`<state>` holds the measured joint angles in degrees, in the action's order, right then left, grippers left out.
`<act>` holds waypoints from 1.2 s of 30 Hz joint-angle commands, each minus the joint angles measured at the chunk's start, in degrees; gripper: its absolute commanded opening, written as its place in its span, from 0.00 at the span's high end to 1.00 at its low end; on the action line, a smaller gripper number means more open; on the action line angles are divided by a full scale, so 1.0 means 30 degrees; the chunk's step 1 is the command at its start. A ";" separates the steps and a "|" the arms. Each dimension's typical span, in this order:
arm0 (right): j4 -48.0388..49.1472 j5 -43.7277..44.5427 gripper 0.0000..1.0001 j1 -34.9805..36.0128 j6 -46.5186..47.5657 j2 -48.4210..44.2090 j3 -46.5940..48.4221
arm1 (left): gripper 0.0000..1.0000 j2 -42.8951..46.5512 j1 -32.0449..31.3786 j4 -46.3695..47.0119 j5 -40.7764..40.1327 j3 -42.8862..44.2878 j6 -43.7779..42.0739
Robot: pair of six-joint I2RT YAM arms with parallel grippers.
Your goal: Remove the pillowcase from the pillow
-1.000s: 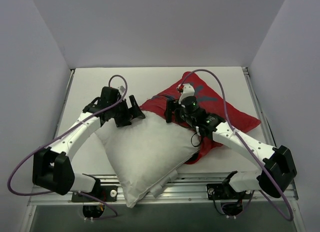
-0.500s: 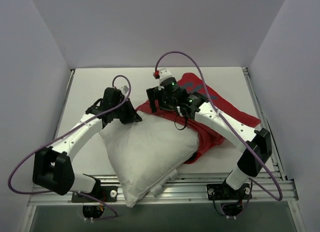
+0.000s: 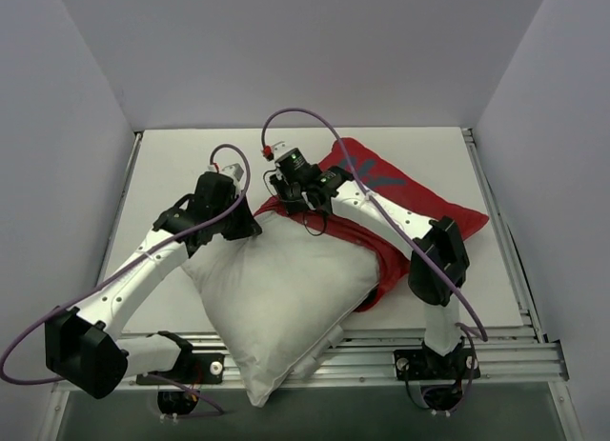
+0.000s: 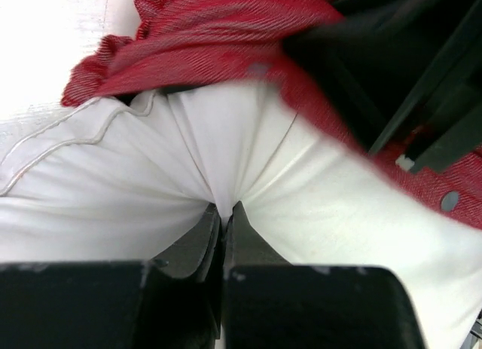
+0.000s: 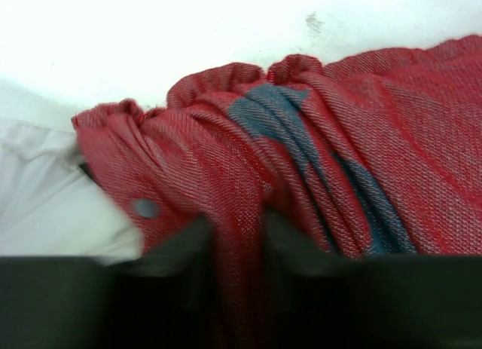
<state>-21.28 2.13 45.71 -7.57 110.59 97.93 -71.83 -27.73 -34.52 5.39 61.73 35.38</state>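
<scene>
The white pillow lies at the middle of the table, its near corner hanging over the front edge. The red pillowcase is bunched along the pillow's far-right side and spreads out behind it. My left gripper is shut on a pinch of white pillow fabric at the far corner, with the left gripper jaws pressed together. My right gripper sits just beside it, closing on a fold of the gathered pillowcase edge. A small grey snap shows next to the right gripper.
Grey walls enclose the white table on three sides. A metal rail runs along the front edge by the arm bases. Purple cables arch over both arms. The two wrists stand very close together above the pillow's far corner.
My left gripper has shut on the pillow's far corner. My right arm has swung left from the middle of the pillowcase to its bunched edge and is closing on it.
</scene>
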 commanded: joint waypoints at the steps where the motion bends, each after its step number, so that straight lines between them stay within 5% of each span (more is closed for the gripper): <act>1: -0.2459 0.1543 0.87 -0.0908 0.0562 0.0697 -0.0826 | 0.98 0.1470 -0.0133 -0.0591 -0.1618 0.0192 -0.0337; 3: -0.2225 0.2771 1.00 -0.2401 0.0445 0.0435 -0.1002 | 0.98 0.2085 -0.0133 -0.1584 -0.2554 0.0514 -0.0337; 16: 0.1433 0.4010 1.00 -1.3877 -0.5002 -0.5099 -0.1966 | 0.98 0.6277 0.0306 -0.8557 -1.0084 0.5786 -0.0188; 23: 0.2902 0.0586 1.00 -1.2874 -0.4568 -0.6305 -0.2995 | 0.98 0.6192 0.0423 -0.7896 -0.9885 0.6201 -0.1478; 26: 0.3079 -0.0383 0.88 -1.1085 -0.3923 -0.6101 -0.2674 | 0.98 0.5636 0.0452 -0.4943 -0.8743 0.5091 -0.1860; 30: 0.2932 -0.1384 0.51 -0.9850 -0.4301 -0.6537 -0.2525 | 0.98 0.2890 0.0833 -0.2734 -0.7950 0.5435 -0.2355; 33: 0.3225 -0.0918 0.42 -0.8943 -0.4651 -0.8026 -0.3812 | 0.80 0.1159 0.1126 -0.2088 -0.7657 0.6986 -0.2766; 36: 0.3138 -0.0102 0.35 -0.8123 -0.4829 -0.9845 -0.5539 | 0.49 0.0451 0.1127 -0.1706 -0.6344 0.8710 -0.3294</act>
<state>-13.50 -3.27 19.11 -21.69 88.16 84.20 -70.59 -24.45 -45.98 -15.31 80.25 28.49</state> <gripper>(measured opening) 0.632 0.440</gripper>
